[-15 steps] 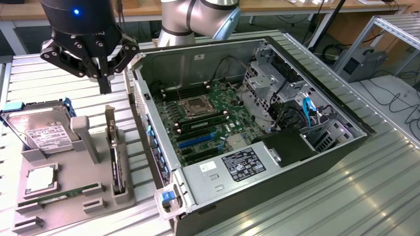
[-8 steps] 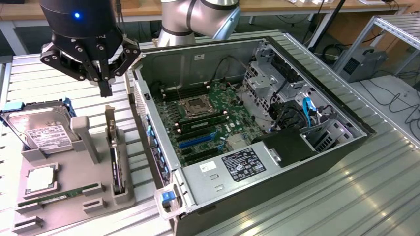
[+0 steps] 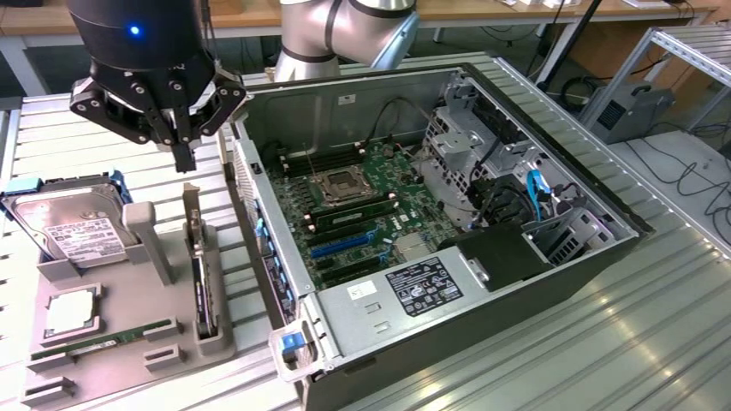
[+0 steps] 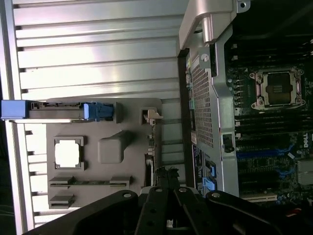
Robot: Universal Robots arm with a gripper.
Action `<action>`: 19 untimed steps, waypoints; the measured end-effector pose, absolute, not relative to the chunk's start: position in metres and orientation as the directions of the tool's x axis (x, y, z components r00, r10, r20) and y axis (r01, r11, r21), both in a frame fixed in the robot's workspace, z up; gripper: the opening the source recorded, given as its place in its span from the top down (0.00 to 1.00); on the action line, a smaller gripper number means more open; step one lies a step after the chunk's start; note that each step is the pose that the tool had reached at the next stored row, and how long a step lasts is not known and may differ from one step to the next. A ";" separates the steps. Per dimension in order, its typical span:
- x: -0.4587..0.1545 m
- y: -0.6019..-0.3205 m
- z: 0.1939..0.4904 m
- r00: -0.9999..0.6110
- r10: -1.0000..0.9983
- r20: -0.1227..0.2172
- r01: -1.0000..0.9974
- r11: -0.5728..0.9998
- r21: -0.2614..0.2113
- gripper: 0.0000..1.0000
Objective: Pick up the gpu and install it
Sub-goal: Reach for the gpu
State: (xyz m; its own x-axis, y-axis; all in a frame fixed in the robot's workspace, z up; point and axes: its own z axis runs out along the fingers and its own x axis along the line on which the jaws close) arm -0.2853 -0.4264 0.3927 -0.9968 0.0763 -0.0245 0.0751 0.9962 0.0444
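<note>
The gpu [image 3: 199, 257] stands on its edge in a slot of the grey holder tray [image 3: 120, 291], at the exterior view's left beside the open computer case [image 3: 457, 214]. It is a thin dark card with a metal bracket at its far end. My gripper [image 3: 185, 161] hangs just above that far end with its fingers shut together and nothing between them. In the wrist view the gpu [image 4: 148, 147] appears edge-on along the tray's side, and the gripper [image 4: 165, 175] sits over its lower stretch.
The tray also holds a hard drive [image 3: 68, 227] in a blue caddy, a processor [image 3: 71, 312] and a green RAM stick [image 3: 103, 340]. Inside the case the motherboard [image 3: 354, 214] lies exposed with blue slots [image 3: 342, 244]. The slatted metal table [image 3: 639, 342] runs around both.
</note>
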 end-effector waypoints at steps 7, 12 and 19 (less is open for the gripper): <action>-0.285 -0.431 0.393 -0.997 0.076 -0.024 0.075 0.996 0.044 0.89; -0.285 -0.434 0.393 -0.997 0.076 -0.024 0.075 0.996 0.044 0.89; -0.285 -0.439 0.393 -0.997 0.076 -0.024 0.075 0.996 0.044 0.89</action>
